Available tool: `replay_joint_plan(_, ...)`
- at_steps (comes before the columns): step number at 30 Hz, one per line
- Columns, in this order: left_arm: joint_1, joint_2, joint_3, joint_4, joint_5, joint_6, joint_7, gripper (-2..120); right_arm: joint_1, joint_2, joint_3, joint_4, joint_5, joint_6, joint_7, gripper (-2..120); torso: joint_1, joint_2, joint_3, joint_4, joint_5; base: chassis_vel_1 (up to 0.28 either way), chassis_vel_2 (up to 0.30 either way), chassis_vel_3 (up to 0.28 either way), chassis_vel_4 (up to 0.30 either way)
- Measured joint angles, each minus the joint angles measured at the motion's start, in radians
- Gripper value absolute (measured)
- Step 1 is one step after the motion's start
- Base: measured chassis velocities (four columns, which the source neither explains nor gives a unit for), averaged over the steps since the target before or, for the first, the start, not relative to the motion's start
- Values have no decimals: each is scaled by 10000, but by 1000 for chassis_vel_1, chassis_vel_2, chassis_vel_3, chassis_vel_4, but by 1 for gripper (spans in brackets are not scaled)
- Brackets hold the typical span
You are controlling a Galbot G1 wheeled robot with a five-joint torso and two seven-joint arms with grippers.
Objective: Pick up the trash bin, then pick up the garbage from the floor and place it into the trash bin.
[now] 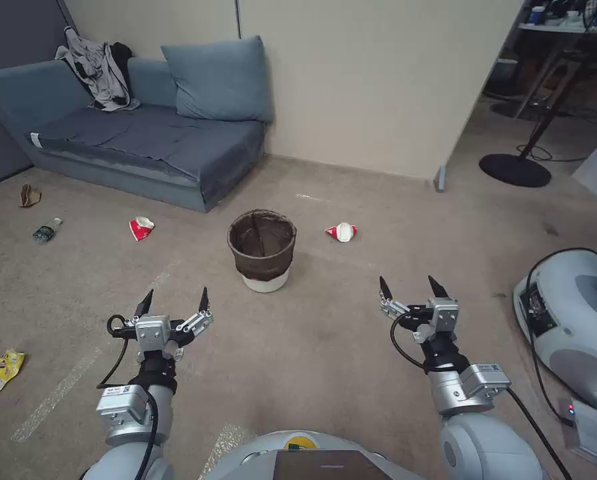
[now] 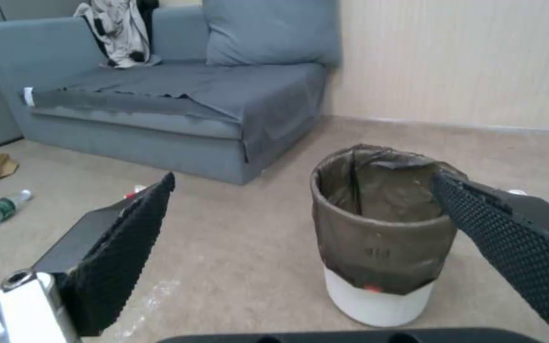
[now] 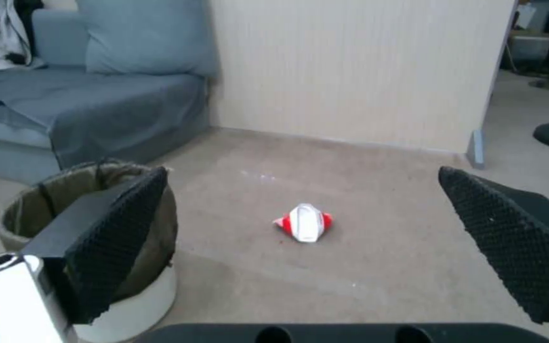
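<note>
1. The trash bin [image 1: 262, 252] stands on the floor at 12 o'clock.
2. The left hand [image 1: 173, 301] and right hand [image 1: 410, 287] are wide, holding nothing.
3. A crushed cup [image 1: 342, 231] lies at 1 o'clock.

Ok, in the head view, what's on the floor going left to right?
Yellow snack wrapper → crumpled brown paper bag → green-labelled plastic bottle → crushed red-and-white cup → trash bin → second crushed cup.
</note>
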Motion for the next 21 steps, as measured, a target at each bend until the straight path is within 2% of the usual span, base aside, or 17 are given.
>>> replay_joint_plan(21, -29, -7, -14, 1, -66, 18, 18, 100, 17, 9, 3, -15, -4, 10, -9, 100, -1, 0, 0, 0, 0, -95, 93, 92, -97)
